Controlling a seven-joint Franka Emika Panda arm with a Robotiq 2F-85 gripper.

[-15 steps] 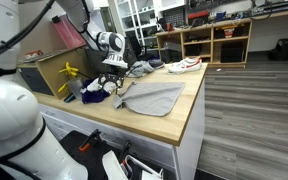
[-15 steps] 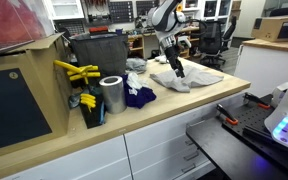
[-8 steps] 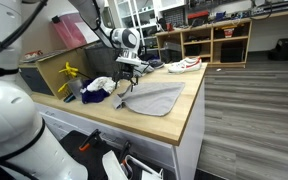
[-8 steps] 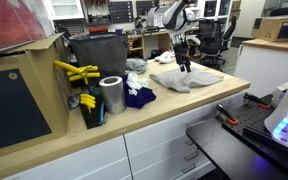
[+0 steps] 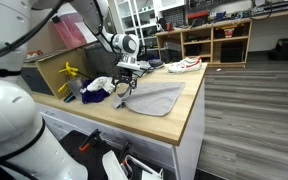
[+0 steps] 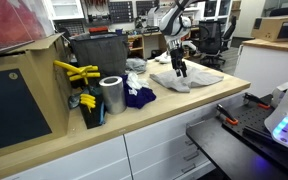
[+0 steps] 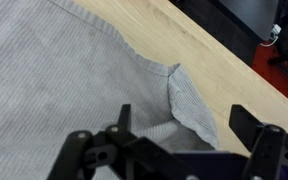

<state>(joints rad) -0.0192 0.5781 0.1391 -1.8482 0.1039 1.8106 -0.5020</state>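
A grey knitted cloth lies spread on the wooden counter; it also shows in the other exterior view and fills the wrist view. My gripper hangs just above the cloth's near-left edge, also seen from the other side. In the wrist view the jaws are open and empty, straddling a folded-over corner of the cloth next to bare wood.
A white cloth and a dark blue cloth lie beside the grey one. A metal can, yellow-handled tools and a dark bin stand along the counter. A white shoe lies at the far end.
My gripper moved along the cloth's edge and dropped lower toward it; the jaws stay open. The cloth has not moved.
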